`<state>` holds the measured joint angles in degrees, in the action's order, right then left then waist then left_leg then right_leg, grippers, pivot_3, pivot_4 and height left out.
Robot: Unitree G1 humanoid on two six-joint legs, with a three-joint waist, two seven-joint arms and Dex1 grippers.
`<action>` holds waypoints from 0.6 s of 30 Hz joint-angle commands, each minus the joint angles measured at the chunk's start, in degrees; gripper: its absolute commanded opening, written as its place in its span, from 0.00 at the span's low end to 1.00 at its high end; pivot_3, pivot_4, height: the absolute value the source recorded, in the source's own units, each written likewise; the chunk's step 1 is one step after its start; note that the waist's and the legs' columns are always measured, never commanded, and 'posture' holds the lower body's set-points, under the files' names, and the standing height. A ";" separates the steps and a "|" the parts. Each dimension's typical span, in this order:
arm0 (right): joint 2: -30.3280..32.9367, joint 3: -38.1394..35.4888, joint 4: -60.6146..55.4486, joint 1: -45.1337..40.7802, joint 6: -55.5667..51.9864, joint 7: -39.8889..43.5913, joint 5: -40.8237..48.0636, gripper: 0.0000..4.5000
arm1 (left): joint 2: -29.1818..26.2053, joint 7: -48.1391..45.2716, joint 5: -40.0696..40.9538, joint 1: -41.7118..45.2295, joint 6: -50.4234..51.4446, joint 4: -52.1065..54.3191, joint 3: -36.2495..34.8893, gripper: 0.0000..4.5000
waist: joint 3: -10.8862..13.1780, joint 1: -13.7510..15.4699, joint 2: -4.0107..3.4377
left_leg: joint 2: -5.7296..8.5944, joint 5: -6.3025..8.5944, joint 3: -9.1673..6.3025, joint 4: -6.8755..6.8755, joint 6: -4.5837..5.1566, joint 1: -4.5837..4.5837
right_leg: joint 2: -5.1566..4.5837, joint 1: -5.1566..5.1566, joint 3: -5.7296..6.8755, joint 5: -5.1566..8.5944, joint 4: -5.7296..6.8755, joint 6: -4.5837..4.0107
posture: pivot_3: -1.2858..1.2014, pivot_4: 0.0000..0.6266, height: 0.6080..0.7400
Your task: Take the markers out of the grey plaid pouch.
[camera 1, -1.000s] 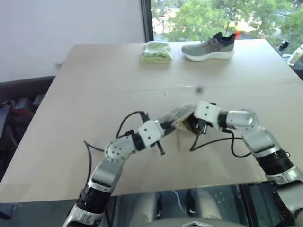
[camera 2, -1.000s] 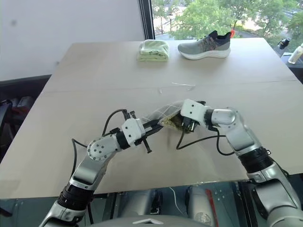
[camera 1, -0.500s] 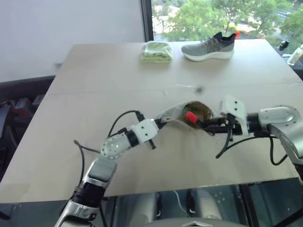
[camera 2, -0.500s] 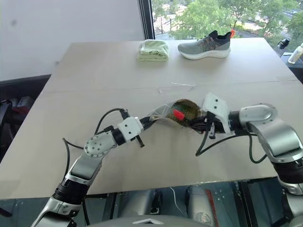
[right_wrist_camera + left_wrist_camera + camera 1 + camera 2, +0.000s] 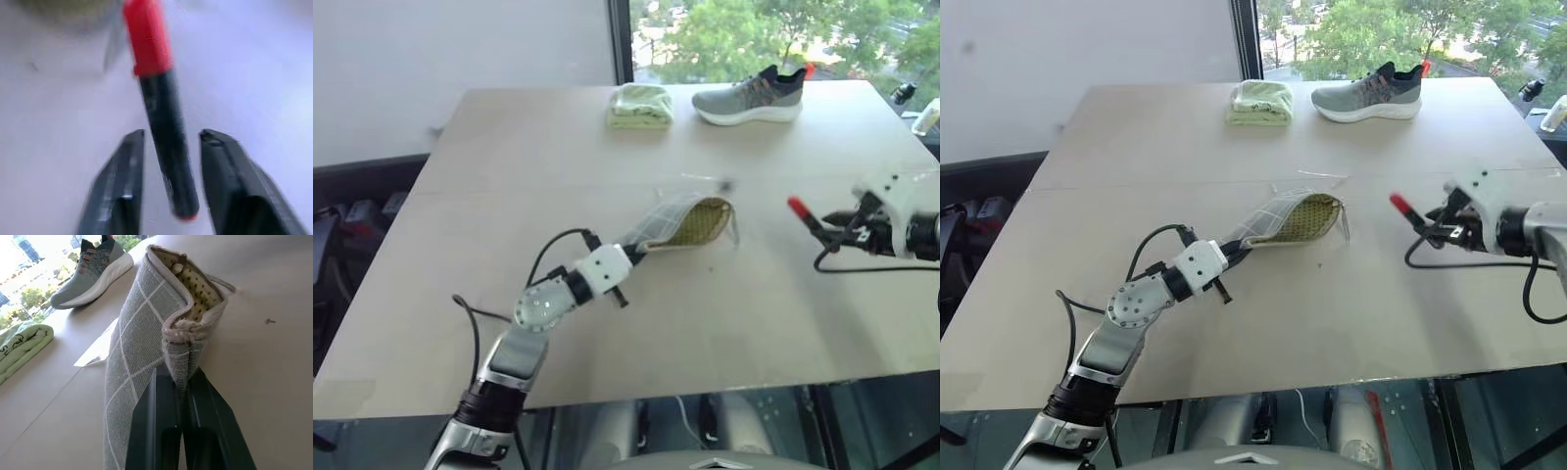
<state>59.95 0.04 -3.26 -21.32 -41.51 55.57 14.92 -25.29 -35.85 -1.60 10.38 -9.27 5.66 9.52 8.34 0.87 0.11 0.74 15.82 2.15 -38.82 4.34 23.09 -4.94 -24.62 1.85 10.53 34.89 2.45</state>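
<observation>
A wide tan table carries the whole scene. At its far edge a grey sneaker lies on its sole just beside a folded light-green cloth, both well apart from the work area. Near the middle of the table the grey plaid pouch is held up off the surface at one end, its open mouth turned toward the right arm and showing a cream, dotted lining; a thin drawstring hangs from the mouth. The left gripper has its two black fingers pressed together on the rim of the pouch's open mouth, pinching the fabric between them. On the right side of the table, well apart from the pouch, the right gripper hovers above the surface with its fingers spread; the dark marker with a red end lies between them with a visible gap on each side, the red end pointing away from the wrist and toward the pouch. In the head views the same red end projects from the gripper over bare tabletop.
</observation>
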 commanded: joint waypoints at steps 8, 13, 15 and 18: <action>-8.17 -1.16 -4.74 -7.46 3.70 -1.48 3.11 0.82 | 1.31 -2.19 5.60 0.58 0.91 3.94 -0.29 0.00 | 0.02 -0.07 -0.01 | -0.06 0.07 0.08 -0.02 0.13 -0.10 | 0.29 0.02 0.03 -0.13 0.04 0.23 | 0.52 0.24 1.00; -16.95 2.64 -8.67 -13.05 1.24 -3.46 5.83 0.42 | 1.85 -3.50 6.55 1.02 1.45 4.19 0.52 0.00 | 0.02 -0.07 -0.01 | -0.11 0.06 0.03 -0.02 0.12 -0.10 | 0.51 0.03 0.09 -0.13 0.05 0.23 | 0.52 0.24 1.00; -19.25 4.11 -8.03 -14.18 1.15 -3.89 5.46 0.21 | 2.08 -3.68 6.75 1.21 1.81 4.45 0.57 0.00 | 0.01 0.01 0.01 | -0.09 0.05 0.01 -0.04 0.10 -0.09 | 0.50 0.05 0.13 -0.13 0.05 0.23 | 0.52 0.24 1.00; -21.12 7.56 -5.42 -14.63 2.43 -3.38 3.52 0.02 | 2.54 -3.92 7.63 1.09 2.42 5.89 0.60 0.00 | 0.01 0.07 0.01 | -0.02 0.01 0.01 -0.07 0.04 -0.06 | 0.44 0.07 0.16 -0.13 0.04 0.24 | 0.52 0.24 1.00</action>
<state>38.64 6.70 -9.44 -35.22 -39.87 51.99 19.44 -23.16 -39.72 4.66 11.00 -6.63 7.88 10.08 8.36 0.93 0.11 0.74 15.82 2.16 -38.90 4.37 23.04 -4.53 -24.55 2.01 10.40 34.92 2.68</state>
